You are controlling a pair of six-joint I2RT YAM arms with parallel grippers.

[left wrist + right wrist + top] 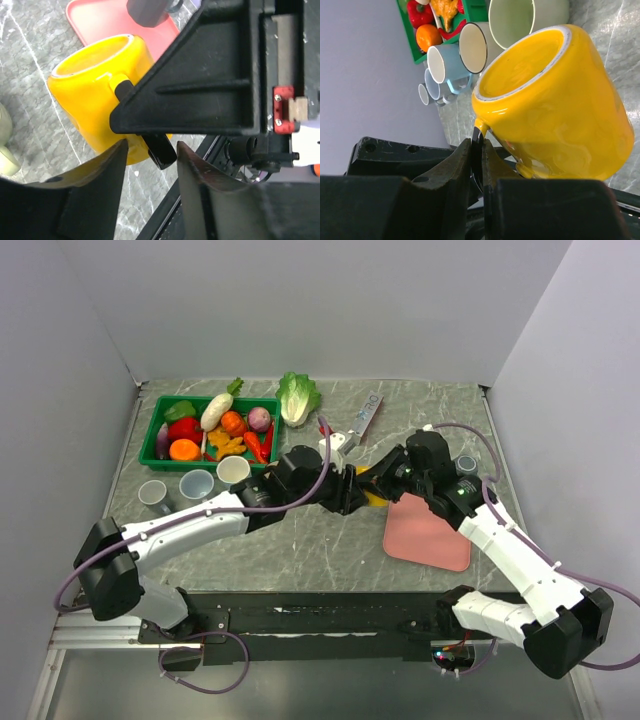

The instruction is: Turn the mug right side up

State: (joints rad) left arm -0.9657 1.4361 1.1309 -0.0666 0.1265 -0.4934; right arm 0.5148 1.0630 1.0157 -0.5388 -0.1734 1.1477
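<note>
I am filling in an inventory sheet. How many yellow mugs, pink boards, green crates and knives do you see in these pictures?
Yellow mug: 1
Pink board: 1
Green crate: 1
Knife: 1
Total: 4

Green vegetable crate [151, 432], several cups [196, 484], pink board [430, 540]

Grey marble table [330, 540] carries green crate [276, 415], cabbage [298, 397], pink board [428, 535], several cups [196, 484].
</note>
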